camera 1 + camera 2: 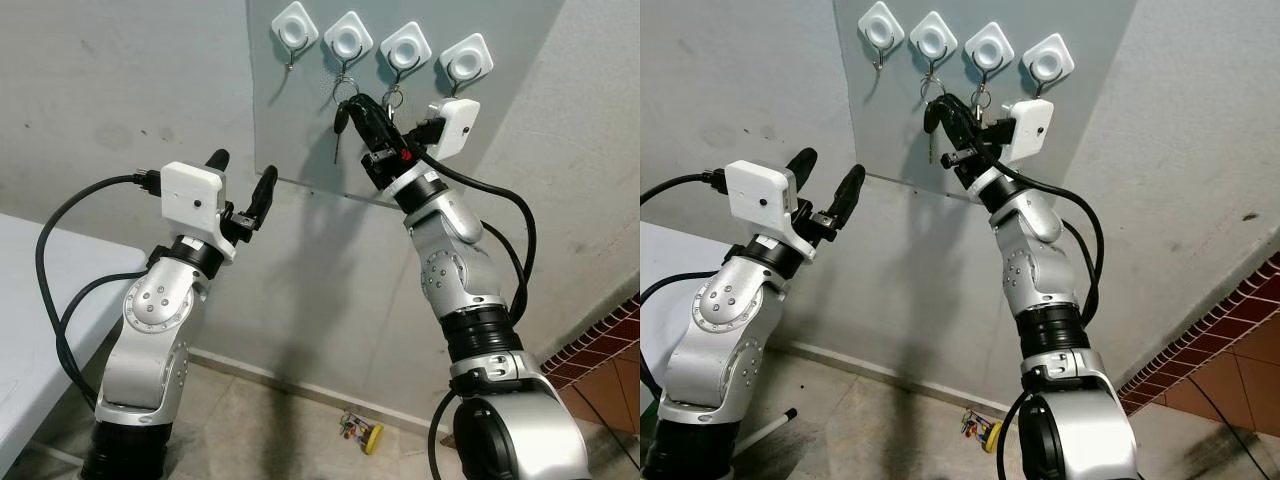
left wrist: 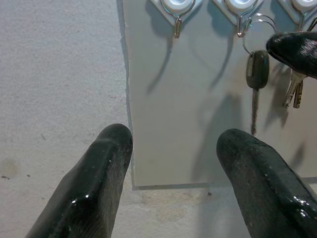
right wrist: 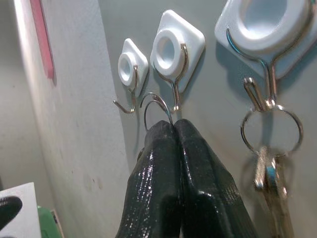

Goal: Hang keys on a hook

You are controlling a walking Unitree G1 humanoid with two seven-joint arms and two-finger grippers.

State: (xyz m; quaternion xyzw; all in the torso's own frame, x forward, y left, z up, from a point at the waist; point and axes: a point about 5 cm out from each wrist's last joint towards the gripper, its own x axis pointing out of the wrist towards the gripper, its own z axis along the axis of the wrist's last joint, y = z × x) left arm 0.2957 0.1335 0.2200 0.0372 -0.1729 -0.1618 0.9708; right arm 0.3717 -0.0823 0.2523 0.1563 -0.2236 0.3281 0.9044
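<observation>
**Key ring pinched just below the second hook**

At the far left, a white table is seen, its edge close beside the left arm. The left gripper is raised in front of the bare wall, its two fingers spread apart and nothing held between them. It is pointed at the lower left corner of the grey panel, whose left and bottom edges are plainly seen in the left wrist view. Open wall is left between the two arms.

On the panel, four white hooks are fixed in a row. The first hook is bare. Just below the second hook, the right gripper is closed on the ring of a dark-headed key, which is seen hanging straight down beside the fingertip. The ring's top is close under the hook's wire, but whether it is caught on it cannot be told. From the third hook, a second ring with silver keys is hung, just beside the gripper. The fourth hook is partly covered by the wrist camera box.

On the floor by the wall, a small coloured bunch is lying. At the right edge, red tiles are seen. No writing can be read.
</observation>
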